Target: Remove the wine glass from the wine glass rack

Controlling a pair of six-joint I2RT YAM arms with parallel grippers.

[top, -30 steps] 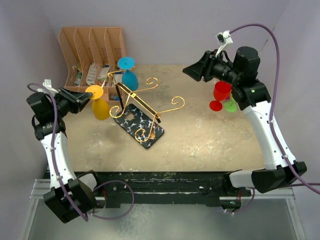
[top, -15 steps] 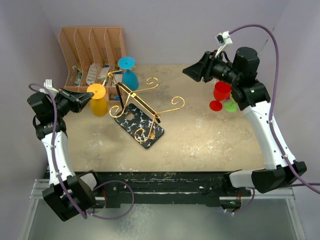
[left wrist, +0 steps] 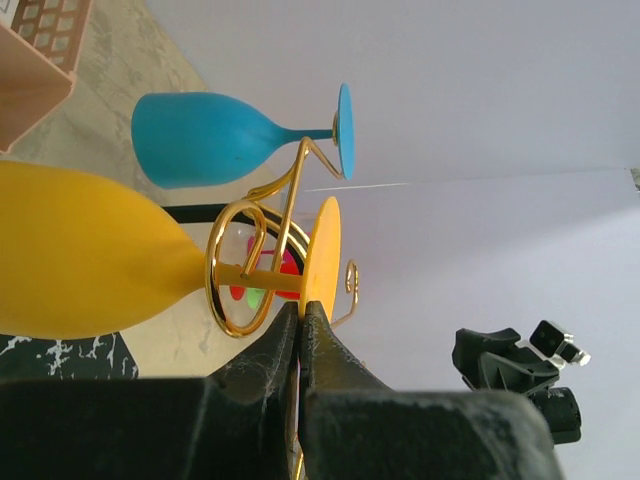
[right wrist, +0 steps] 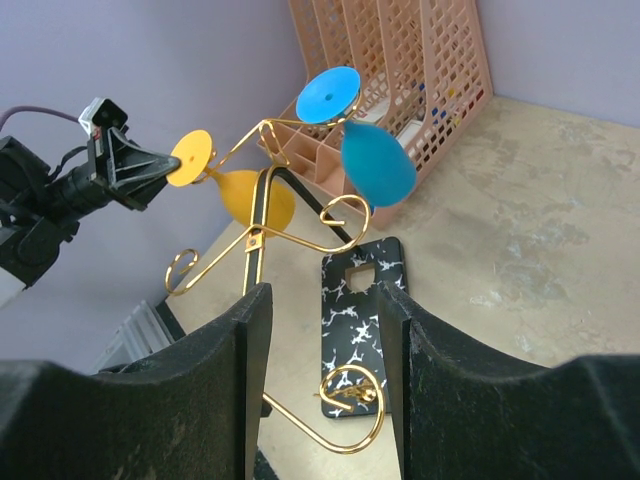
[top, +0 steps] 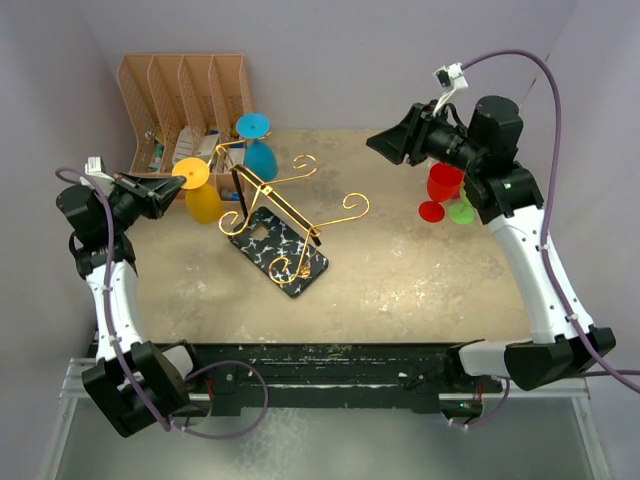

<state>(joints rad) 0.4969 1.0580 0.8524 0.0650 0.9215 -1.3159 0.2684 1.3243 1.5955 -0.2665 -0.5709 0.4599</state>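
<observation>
Your left pincer grips the yellow wine glass by its foot, the rack just ahead. Your right pincer stands open.

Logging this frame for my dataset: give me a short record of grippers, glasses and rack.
left gripper: shut on the foot rim of the yellow wine glass
yellow wine glass: hanging upside down on the wine glass rack
blue wine glass: also hanging there
right gripper: open, empty
red glass, green glass: on table at right
</observation>
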